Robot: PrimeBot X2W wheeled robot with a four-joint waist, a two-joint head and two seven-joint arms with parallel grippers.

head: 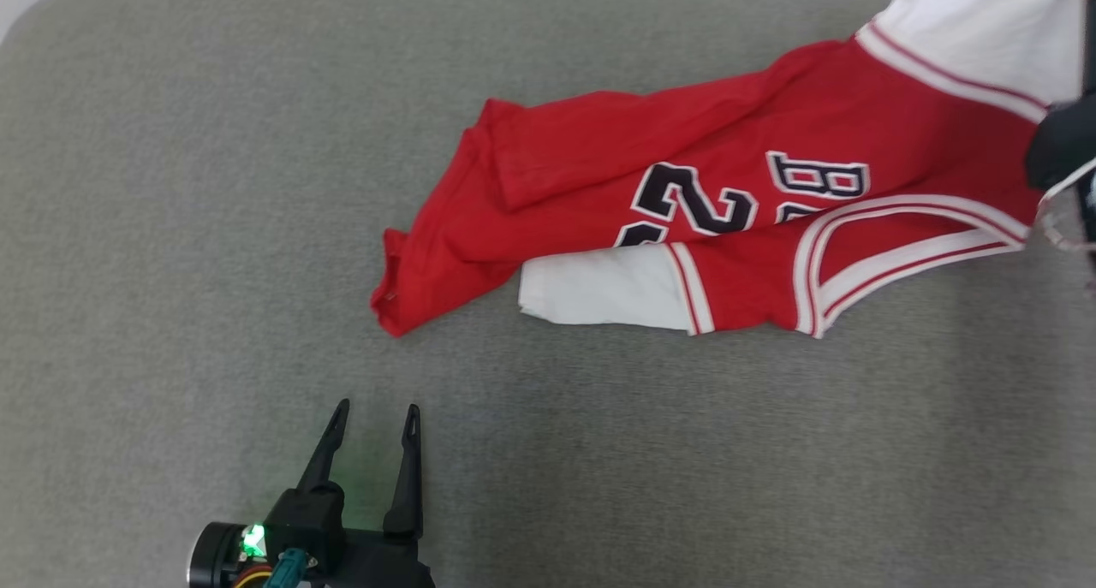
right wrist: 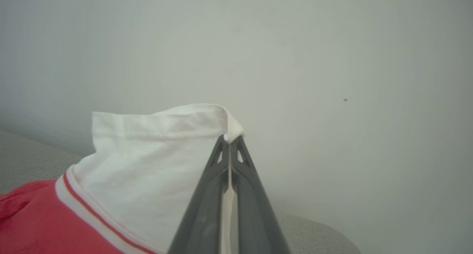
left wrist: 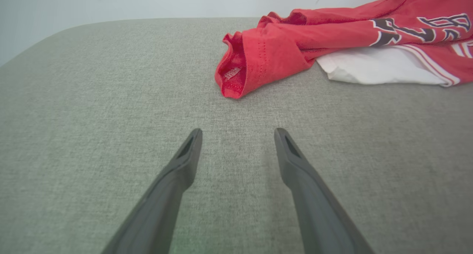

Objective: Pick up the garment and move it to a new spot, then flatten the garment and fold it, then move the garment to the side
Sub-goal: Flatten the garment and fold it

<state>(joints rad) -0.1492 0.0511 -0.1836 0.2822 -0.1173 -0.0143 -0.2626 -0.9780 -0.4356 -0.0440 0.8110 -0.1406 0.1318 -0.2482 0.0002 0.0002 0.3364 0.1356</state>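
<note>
The garment (head: 685,194) is a red jersey with white sleeves and dark numbers, lying crumpled across the right half of the grey surface (head: 171,228). One white sleeve (head: 985,23) rises at the top right. In the right wrist view my right gripper (right wrist: 230,140) is shut on the hem of that white sleeve (right wrist: 147,150), lifted above the surface. My left gripper (head: 377,421) stands open at the bottom left, short of the jersey's red corner (left wrist: 240,69), with nothing between its fingers (left wrist: 188,154).
The grey padded surface has a rounded far left corner (head: 51,14) and free room on its left half and along the front. A pale wall (right wrist: 332,61) stands behind it. A dark part of my right arm (head: 1062,147) shows at the right edge.
</note>
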